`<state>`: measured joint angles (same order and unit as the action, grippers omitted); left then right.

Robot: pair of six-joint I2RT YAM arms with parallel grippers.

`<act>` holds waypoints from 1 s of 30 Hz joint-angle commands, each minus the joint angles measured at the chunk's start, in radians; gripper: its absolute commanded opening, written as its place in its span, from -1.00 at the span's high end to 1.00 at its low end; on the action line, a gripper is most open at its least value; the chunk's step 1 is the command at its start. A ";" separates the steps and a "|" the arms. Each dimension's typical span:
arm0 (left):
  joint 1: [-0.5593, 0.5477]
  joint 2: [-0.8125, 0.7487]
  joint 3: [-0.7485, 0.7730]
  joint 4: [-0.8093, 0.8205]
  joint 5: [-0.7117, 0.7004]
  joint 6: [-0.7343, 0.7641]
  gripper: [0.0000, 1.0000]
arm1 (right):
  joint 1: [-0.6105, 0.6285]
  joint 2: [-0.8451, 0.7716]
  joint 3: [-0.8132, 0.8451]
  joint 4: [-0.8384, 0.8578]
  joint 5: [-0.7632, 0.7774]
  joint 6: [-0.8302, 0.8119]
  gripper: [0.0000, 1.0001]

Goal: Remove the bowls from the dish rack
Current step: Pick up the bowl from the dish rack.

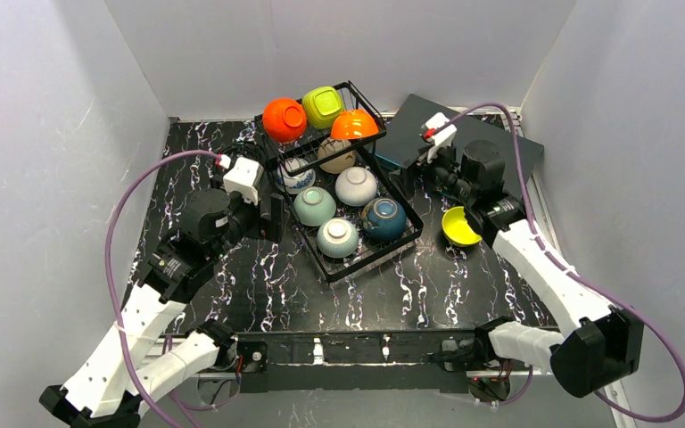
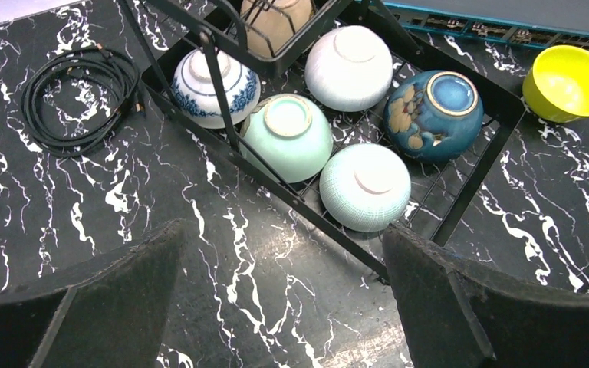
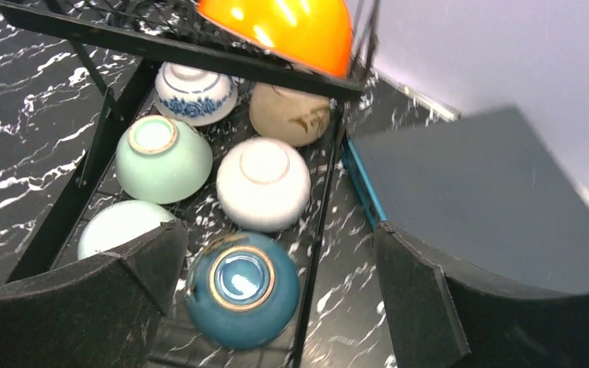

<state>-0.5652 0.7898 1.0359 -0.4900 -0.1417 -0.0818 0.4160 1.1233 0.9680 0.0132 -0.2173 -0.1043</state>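
The black wire dish rack (image 1: 375,257) stands mid-table. Its raised tier carries two orange bowls (image 1: 284,119) and a lime green bowl (image 1: 323,106). Several glazed bowls lie upside down in the lower tray, among them a dark teal bowl (image 3: 241,290), a white bowl (image 3: 263,182) and a pale green bowl (image 2: 287,136). A yellow bowl (image 1: 459,226) sits upright on the table, right of the rack. My left gripper (image 2: 282,230) is open over bare table at the rack's left edge. My right gripper (image 3: 280,228) hovers open above the dark teal bowl and the rack's right rail.
A flat dark grey-teal box (image 3: 468,192) lies right of the rack, under my right arm. A coiled black cable (image 2: 80,92) rests on the marble-patterned table left of the rack. White walls close in the table on three sides.
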 commanded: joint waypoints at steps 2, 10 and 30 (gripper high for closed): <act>0.002 -0.040 -0.062 0.043 -0.050 0.005 -0.96 | 0.024 0.080 0.145 0.012 -0.157 -0.329 -0.88; 0.002 -0.069 -0.137 0.099 -0.073 0.007 -0.96 | 0.072 0.174 0.217 0.050 -0.127 -0.519 -0.76; 0.002 -0.129 -0.207 0.123 -0.126 -0.010 -0.96 | 0.196 0.347 0.254 0.300 0.016 -0.776 -0.28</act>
<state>-0.5652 0.6861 0.8440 -0.3882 -0.2466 -0.0856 0.5880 1.4437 1.1698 0.2211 -0.2474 -0.8150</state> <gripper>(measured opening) 0.981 0.642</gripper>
